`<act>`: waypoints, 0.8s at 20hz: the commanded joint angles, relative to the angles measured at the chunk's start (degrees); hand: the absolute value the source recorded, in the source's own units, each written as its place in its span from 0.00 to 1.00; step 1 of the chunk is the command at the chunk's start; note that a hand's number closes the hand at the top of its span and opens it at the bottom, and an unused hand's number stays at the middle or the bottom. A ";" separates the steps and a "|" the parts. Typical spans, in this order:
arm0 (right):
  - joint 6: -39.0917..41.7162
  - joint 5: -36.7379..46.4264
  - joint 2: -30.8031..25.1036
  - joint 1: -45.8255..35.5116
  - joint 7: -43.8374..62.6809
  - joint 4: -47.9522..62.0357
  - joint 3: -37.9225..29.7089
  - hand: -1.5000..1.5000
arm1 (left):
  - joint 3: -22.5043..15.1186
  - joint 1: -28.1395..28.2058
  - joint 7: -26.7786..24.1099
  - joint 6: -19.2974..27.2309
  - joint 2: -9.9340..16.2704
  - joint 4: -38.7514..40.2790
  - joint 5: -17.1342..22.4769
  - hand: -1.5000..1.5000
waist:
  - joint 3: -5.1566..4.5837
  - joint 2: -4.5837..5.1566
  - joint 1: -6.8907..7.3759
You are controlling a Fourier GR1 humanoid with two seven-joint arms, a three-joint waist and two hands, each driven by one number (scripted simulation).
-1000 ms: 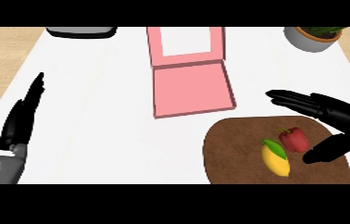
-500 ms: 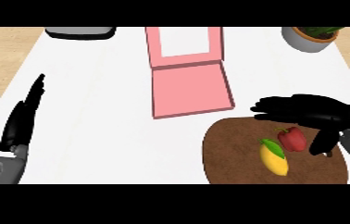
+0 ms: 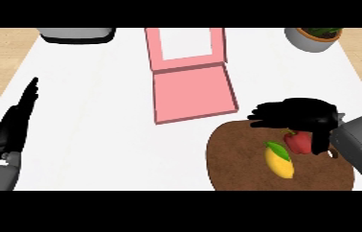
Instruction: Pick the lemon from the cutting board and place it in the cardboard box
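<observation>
The white worktop (image 3: 99, 106) fills most of the head view, with a tan strip showing along its left and right edges at the far end. A wide bare stretch of it lies between the two hands, left of the box and the board.

The pink cardboard box (image 3: 192, 94) lies open at the middle, its lid flap standing up at the far side and its shallow tray facing up. Its near right corner comes close to the far rim of the cutting board (image 3: 240, 164), a round dark brown slab at the lower right, cut off by the view's bottom edge.

The right hand (image 3: 300, 116) comes in from the right edge on a grey forearm and hovers over the far rim of the board, palm down, fingers spread toward the left and the thumb hanging down on the near side. It holds nothing. The left hand (image 3: 17, 123) rests open at the left edge, fingers pointing up and away.

At the far edge sit a grey object (image 3: 76, 34) on the left and a potted plant (image 3: 316, 37) on the right.

A red fruit (image 3: 298, 142) lies on the board just under the right hand's thumb. The lemon (image 3: 280, 163), yellow with a green leaf, lies on the board just nearer than the red fruit, below and slightly left of the hand, apart from its fingers.
</observation>
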 commanded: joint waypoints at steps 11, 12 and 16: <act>6.07 0.98 1.46 2.21 -5.55 -3.45 -1.12 0.00 | 1.90 1.71 1.27 -1.64 -2.61 -2.98 -2.17 0.50 | -0.01 -0.17 -0.64; 3.80 1.71 1.19 4.85 -5.96 -4.06 0.70 0.00 | 4.23 2.60 0.90 -3.28 0.33 -3.83 -0.85 0.50 | 0.00 -0.21 -0.54; 4.42 1.56 0.44 4.99 -6.63 -5.90 1.01 0.00 | 3.43 1.18 -0.79 -1.82 -2.76 0.10 -2.99 0.50 | -0.01 -0.11 -0.76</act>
